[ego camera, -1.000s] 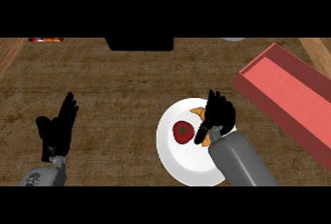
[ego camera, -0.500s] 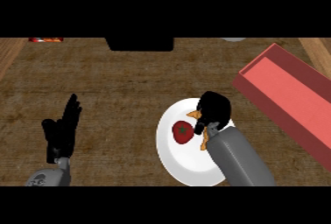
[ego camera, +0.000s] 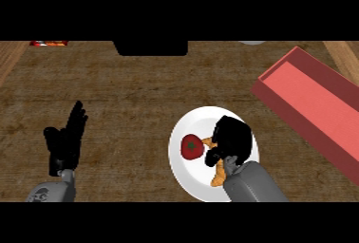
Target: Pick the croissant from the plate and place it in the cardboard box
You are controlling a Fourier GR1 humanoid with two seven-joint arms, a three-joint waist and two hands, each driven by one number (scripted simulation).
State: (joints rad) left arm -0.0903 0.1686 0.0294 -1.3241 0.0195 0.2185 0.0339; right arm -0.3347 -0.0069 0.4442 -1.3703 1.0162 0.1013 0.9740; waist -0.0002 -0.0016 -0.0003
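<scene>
A white plate point(ego camera: 191, 122) lies on the wooden counter right of centre. An orange-brown croissant point(ego camera: 219, 175) rests on the plate's right half, mostly hidden under my right hand point(ego camera: 230, 138), whose fingers are curled over and round it. A red tomato point(ego camera: 191, 146) sits on the plate just left of that hand. The cardboard box point(ego camera: 316, 102), reddish with a pink inside, stands tilted at the right, apart from the plate. My left hand point(ego camera: 67, 140) rests open at the lower left, fingers pointing up.
A dark block point(ego camera: 151, 47) sits at the counter's far edge, centre. A small red and orange item point(ego camera: 49, 43) lies at the far left. Wooden strips run along the left edge and the far right corner.
My right hand has curled tighter down over the croissant on the plate. The left hand has shifted slightly right and lower. The tomato has shifted slightly left; plate and box stay put.
</scene>
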